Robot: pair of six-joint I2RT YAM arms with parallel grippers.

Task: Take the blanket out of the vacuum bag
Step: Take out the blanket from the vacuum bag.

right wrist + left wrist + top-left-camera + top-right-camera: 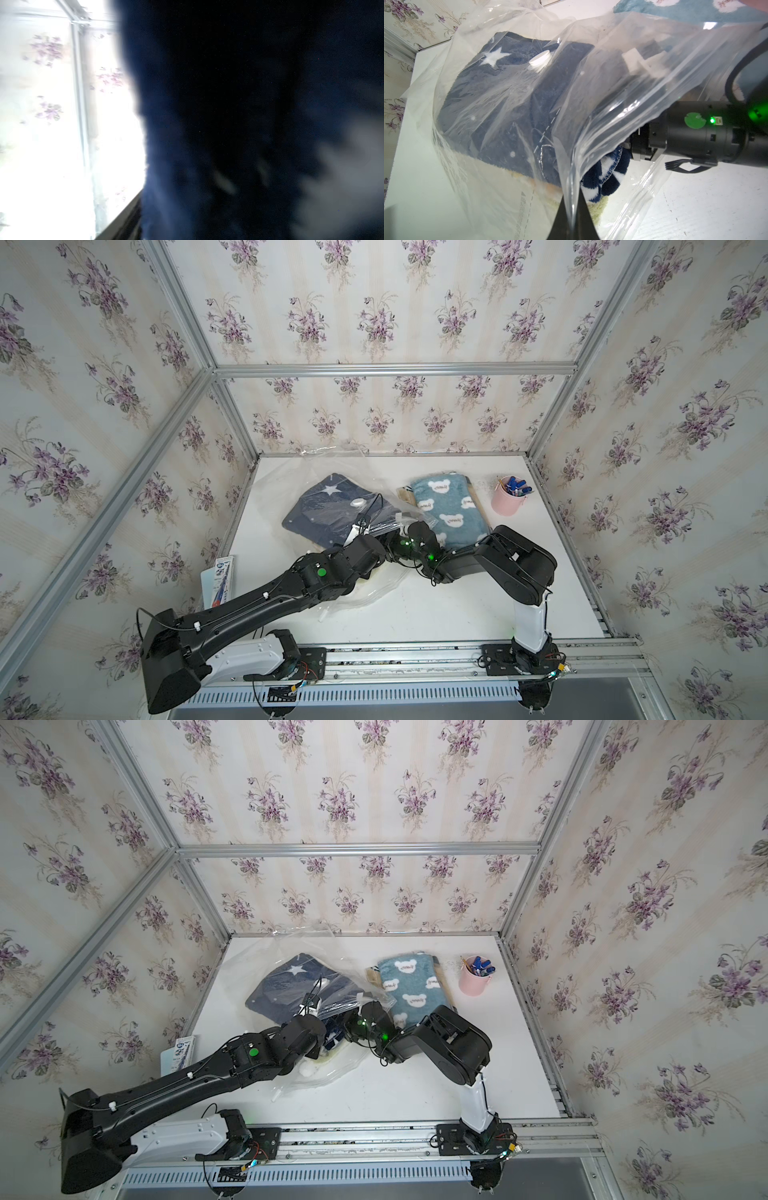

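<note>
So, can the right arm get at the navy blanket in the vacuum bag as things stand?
Probably yes. The left gripper pinches the mouth edge of the vacuum bag, holding it up, and the right arm reaches under that flap; its wrist view is filled with the navy blanket.

Black arms (249, 610) — white lower links (530, 622), green dots (321, 572), thin black cables (158, 616), white ties (198, 626).
</note>
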